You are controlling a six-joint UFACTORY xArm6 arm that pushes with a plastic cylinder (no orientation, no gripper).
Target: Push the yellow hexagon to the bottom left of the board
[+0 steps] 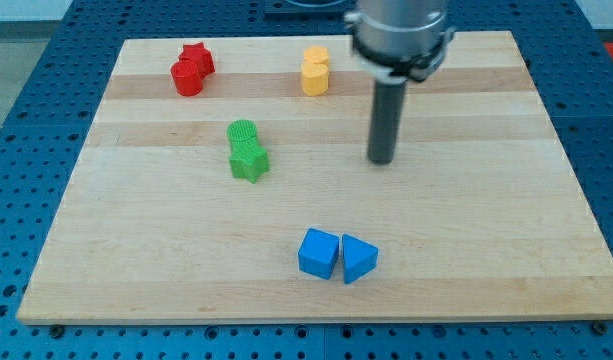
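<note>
Two yellow blocks touch near the view's top centre: one [313, 79] in front looks like a heart, the other [317, 56], the hexagon, sits just behind it. My tip [382, 160] rests on the board to the right of and below the yellow pair, well apart from them. The rod rises from the tip to the arm's grey end at the view's top.
The wooden board [136, 260] lies on a blue pegboard table. A red star [197, 58] and a red cylinder [187, 78] sit top left. A green cylinder [243, 134] and a green star [250, 161] sit left of centre. A blue cube [318, 253] and a blue triangle [358, 259] sit bottom centre.
</note>
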